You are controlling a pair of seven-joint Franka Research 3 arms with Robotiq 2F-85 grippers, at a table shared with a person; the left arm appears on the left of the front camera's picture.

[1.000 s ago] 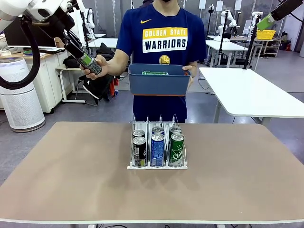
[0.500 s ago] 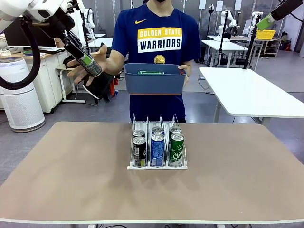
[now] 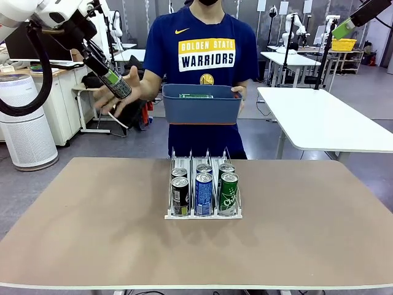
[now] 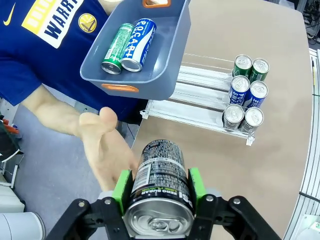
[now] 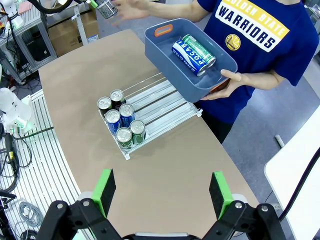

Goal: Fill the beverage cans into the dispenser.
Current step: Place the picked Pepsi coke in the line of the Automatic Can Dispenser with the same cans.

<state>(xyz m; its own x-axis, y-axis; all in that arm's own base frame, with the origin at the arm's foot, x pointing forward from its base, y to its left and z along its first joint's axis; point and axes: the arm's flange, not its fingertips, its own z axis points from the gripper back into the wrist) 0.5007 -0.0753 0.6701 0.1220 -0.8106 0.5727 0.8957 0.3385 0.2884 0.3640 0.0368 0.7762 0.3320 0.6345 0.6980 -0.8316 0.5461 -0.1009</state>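
A wide tan table (image 3: 92, 233) stands on a grey floor (image 3: 135, 144), with a white table (image 3: 319, 120) off to the right. At the left is a white cylindrical air purifier (image 3: 24, 123) (a pale cabinet (image 3: 61, 107) just behind it), and a yellow crate (image 3: 344, 44) shows far back.

Nine cans (image 3: 204, 193) — three each black, blue, green — one dispenser (image 4: 200, 95), one bin (image 3: 199, 111).

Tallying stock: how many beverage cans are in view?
9. Six cans stand in the dispenser, two each black, blue and green. A green can and a blue can lie in the blue-grey bin. The left gripper holds one black can.
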